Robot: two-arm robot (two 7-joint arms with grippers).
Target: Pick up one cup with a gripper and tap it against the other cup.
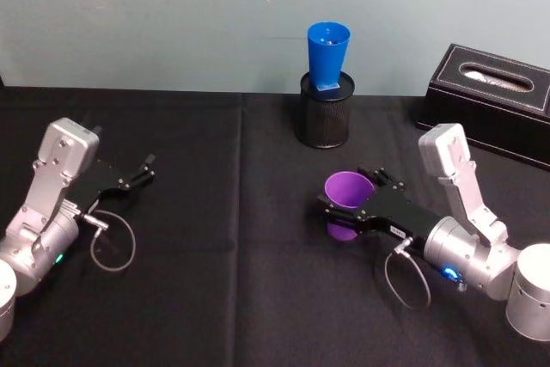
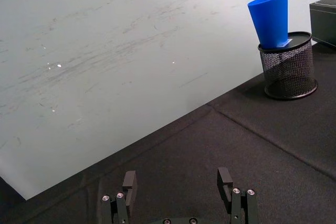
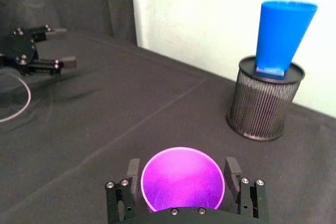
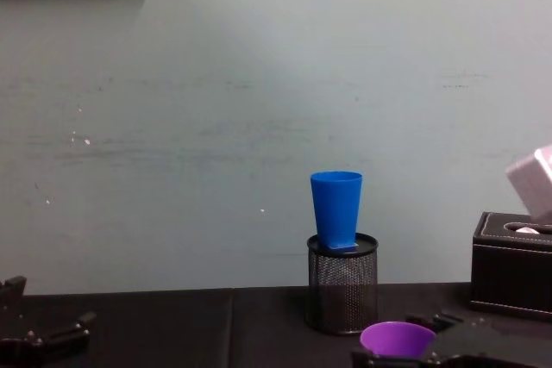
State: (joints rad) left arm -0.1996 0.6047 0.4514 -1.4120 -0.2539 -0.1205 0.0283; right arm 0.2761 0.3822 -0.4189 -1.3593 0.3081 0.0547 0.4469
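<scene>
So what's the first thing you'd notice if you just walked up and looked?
Probably the bright blue cup, standing up in the top of a black mesh pen holder at the back of the table by the wall. Next, the purple cup nearer the front, with the right gripper around it, a finger on each side. The left gripper sits open, well away on the left.

text: none legible | labels: none readable | numbers: none
</scene>
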